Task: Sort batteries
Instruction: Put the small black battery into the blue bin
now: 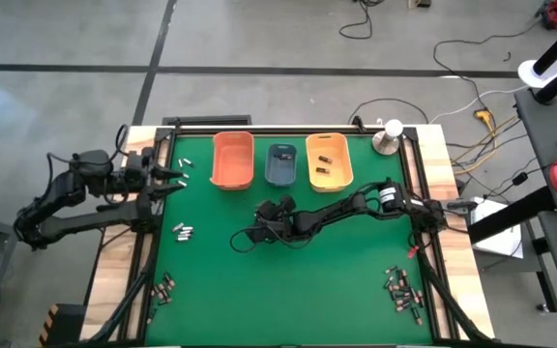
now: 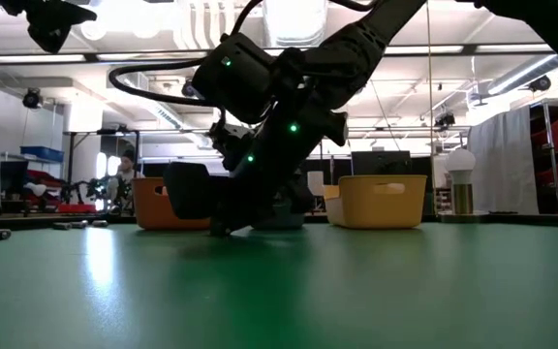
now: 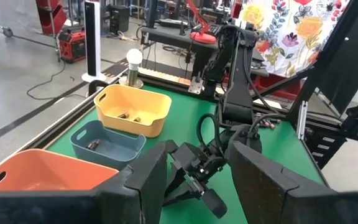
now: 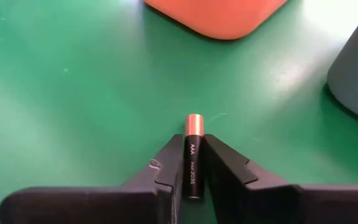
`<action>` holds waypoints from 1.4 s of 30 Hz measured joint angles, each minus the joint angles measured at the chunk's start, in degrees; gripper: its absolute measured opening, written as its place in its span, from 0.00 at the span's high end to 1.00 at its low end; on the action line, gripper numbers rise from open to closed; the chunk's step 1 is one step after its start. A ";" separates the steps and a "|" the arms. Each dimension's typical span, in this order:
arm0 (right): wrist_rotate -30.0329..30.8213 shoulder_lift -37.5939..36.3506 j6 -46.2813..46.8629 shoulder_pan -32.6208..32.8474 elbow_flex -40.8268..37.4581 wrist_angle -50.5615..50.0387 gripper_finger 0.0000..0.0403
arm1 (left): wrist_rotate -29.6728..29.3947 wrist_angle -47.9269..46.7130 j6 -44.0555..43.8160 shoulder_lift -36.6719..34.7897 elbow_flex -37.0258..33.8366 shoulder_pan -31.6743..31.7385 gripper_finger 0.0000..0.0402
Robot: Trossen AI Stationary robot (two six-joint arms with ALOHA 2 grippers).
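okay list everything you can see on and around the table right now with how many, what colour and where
Orange bin: one, far side of the mat.
Blue-grey bin: one, between the other two, a battery inside.
Yellow-orange bin: one, beside the blue-grey one, two batteries inside.
AAA battery: one, black with a coppery end, clamped in the right gripper.
Loose batteries: several piles at the mat's edges.
Lamp: one, white bulb, far right corner.
Left gripper: jaws open, left edge.
Right gripper: mid-mat, near the bins.

I see open green felt table surface (image 1: 337,261) around my right gripper (image 4: 194,163). Ahead, the orange plastic bin (image 4: 219,15) and blue-grey plastic bin (image 4: 357,68) block the way, a gap between them.
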 joint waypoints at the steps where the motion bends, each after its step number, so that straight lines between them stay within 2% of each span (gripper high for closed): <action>1: -0.16 -0.04 0.00 -0.01 -0.01 -0.02 0.87 | -0.02 -0.01 0.06 -0.09 0.00 -0.01 0.61; 7: -2.45 -1.42 0.58 -0.17 -0.13 -0.39 0.91 | -0.30 -0.06 0.12 -0.42 0.00 -0.01 0.61; 12: -4.65 -4.64 -3.05 -0.19 -0.37 -1.29 0.92 | -1.47 -0.05 0.15 -0.42 0.00 -0.02 0.61; 16: -11.85 -9.02 -8.62 -0.29 -0.53 -2.55 0.92 | -3.11 -0.05 0.16 -0.42 0.02 -0.02 0.61; 19: -15.22 -13.60 -12.39 -0.75 1.65 -6.67 0.92 | -3.79 -0.03 0.18 -0.42 0.02 -0.02 0.61; 27: -15.18 -22.54 -30.15 -6.05 9.16 -23.38 0.93 | -5.62 0.79 -0.08 -0.32 0.02 0.00 0.61; 30: -15.68 -22.71 -35.15 -10.73 11.62 -26.95 0.93 | -6.35 1.92 -0.09 -0.18 0.00 0.00 0.61; 35: -26.97 -19.69 -38.63 -19.23 12.79 -26.57 0.93 | -6.69 3.63 -0.15 -0.07 -0.07 0.00 0.61; 42: -33.87 -13.99 -40.77 -25.54 12.74 -32.44 0.93 | -4.80 3.31 -3.93 -0.07 -0.07 0.00 0.61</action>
